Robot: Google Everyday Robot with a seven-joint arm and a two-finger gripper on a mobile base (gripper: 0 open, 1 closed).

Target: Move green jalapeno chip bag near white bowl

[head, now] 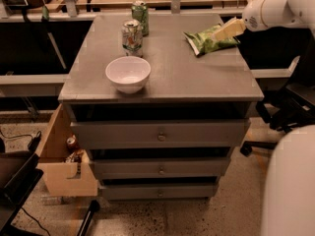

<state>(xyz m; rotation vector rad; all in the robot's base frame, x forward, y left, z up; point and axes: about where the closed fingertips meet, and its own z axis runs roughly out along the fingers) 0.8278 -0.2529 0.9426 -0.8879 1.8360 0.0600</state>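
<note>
The green jalapeno chip bag (209,40) lies flat near the back right corner of the grey cabinet top (177,73). The white bowl (128,73) stands near the front left of the same top, well apart from the bag. My gripper (227,30) reaches in from the right on a white arm (275,9) and sits over the bag's right end, well above it.
Two cans stand at the back left, a green one (140,16) and a silver-green one (131,35) just behind the bowl. The cabinet has drawers (160,135) below. A cardboard box (64,156) sits at the lower left. An office chair (290,107) stands to the right.
</note>
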